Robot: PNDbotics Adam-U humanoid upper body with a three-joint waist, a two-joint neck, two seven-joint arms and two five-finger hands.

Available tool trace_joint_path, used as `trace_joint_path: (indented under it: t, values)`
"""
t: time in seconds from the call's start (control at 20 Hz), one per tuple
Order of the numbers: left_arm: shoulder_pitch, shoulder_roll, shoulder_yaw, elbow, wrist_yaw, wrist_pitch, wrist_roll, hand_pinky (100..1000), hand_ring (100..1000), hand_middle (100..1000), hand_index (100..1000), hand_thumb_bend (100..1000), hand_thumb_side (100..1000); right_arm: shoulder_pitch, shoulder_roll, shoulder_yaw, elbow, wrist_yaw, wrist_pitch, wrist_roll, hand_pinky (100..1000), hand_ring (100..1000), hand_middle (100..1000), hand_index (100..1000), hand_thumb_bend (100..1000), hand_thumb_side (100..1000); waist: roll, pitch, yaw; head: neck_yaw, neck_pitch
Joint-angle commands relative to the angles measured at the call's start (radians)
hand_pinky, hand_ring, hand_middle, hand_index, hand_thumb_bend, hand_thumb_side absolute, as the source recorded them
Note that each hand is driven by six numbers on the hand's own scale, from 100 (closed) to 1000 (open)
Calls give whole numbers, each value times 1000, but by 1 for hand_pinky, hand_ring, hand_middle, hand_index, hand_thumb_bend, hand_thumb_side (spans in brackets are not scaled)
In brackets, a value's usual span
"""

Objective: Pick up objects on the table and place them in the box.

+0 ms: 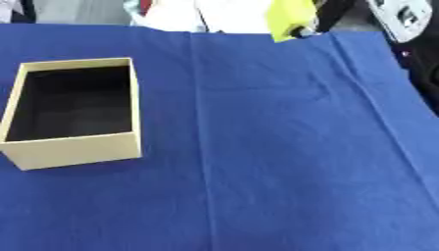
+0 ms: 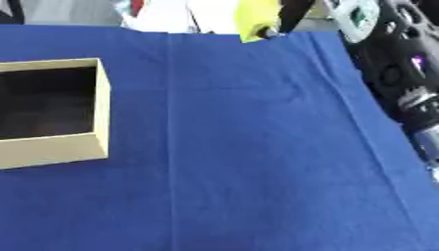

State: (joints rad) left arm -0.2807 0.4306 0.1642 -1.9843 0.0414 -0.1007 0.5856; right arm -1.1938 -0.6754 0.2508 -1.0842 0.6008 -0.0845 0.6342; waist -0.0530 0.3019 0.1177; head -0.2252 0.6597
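A tan cardboard box (image 1: 73,152) with a dark inside is sitting on the left part of the table (image 1: 283,162), which is wearing a blue cloth. The box is looking empty, as far as its dark inside shows. Nothing else is lying on the blue cloth where the pictures are looking. A bright yellow thing (image 1: 290,18) is showing at the far edge, near the top, with something dark touching it, but what is holding it is too hard to make out. So the job is looking like it is only starting, or the yellow thing is the next one going in. It is well apart from the box.

The right eye view is showing a black and silver arm (image 2: 403,83) coming down the right side, while the left eye view is showing only a bit of it. The left eye view is showing the whole box. No hand can be made out for sure in either view, so open or closed cannot be told
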Motion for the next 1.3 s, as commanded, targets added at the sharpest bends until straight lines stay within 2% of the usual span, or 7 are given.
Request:
trace_joint_path:
  t: [0.05, 0.35, 0.8, 1.3]
  values:
    - [-7, 13, 2, -16, 3, -1, -6, 911, 671, 620, 700, 359, 811, -50, 30, 6, -56, -28, 15, 26, 652, 780, 643, 660, 100, 100, 6, -24, 3, -13, 13]
    - [-13, 7, -4, -16, 8, -1, -13, 912, 671, 620, 700, 357, 813, -98, 154, 13, -99, -55, 44, 63, 648, 775, 638, 664, 100, 100, 8, -18, 21, -11, 30]
    - [-29, -2, -14, -16, 15, -2, -25, 912, 672, 621, 700, 356, 814, -127, 341, 18, -113, -56, 63, 78, 635, 764, 628, 664, 100, 100, 8, -6, 58, -43, 18]
    - [-44, -9, -23, -16, 24, -4, -36, 913, 672, 621, 700, 355, 814, -125, 511, 9, -38, 27, 85, 31, 635, 767, 633, 676, 100, 100, 5, 0, 92, -93, 6]
